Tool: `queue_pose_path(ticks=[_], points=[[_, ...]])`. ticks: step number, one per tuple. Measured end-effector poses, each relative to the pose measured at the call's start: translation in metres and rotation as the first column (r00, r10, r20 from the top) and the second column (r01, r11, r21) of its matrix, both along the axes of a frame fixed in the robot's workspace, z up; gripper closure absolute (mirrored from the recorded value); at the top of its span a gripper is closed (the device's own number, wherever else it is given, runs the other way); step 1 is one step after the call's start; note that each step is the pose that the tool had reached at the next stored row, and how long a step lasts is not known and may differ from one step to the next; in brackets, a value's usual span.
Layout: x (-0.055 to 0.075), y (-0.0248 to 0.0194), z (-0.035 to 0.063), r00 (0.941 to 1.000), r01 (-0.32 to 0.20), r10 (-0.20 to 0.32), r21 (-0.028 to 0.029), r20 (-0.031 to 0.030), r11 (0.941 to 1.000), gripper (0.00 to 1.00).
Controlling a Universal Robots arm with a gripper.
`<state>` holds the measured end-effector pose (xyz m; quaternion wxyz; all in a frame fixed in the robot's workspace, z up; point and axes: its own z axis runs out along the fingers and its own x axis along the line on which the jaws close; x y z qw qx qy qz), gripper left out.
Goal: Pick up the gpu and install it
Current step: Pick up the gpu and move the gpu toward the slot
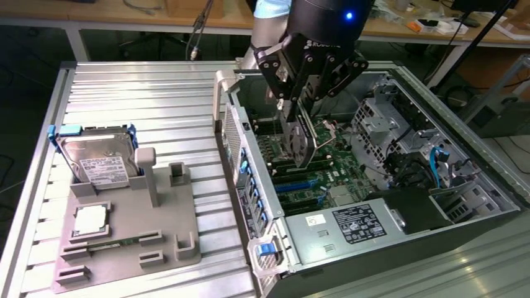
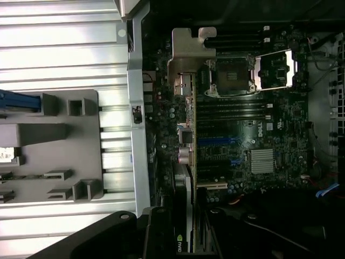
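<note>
Exterior view: pincer [image 1: 300,115] clamped on gpu [image 1: 301,146]. Card hangs on edge, long side pointing down, inside open computer case [image 1: 431,93], low over motherboard [image 1: 319,186]. Cannot tell whether card touches slot. Hard drive [image 1: 98,162] stands upright in grey holder [image 1: 133,242] on slatted counter [image 1: 141,93], well apart from case, on exterior view's left.

Wrist view: gpu [image 2: 182,189] seen edge-on, running out from between dark sides of pincer [image 2: 186,243], over motherboard [image 2: 253,129]. Blue slots lie just beside card. Grey holder [image 2: 59,156] sits on counter [image 2: 59,43] outside case wall.
</note>
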<state>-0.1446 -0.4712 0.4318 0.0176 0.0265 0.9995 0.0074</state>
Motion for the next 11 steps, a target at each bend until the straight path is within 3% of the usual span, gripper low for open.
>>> queue_pose_path(ticks=[11], points=[[0.017, 0.0, 0.0, 1.0, 0.0, 0.0, 0.0, 0.0, 1.0, 0.73]])
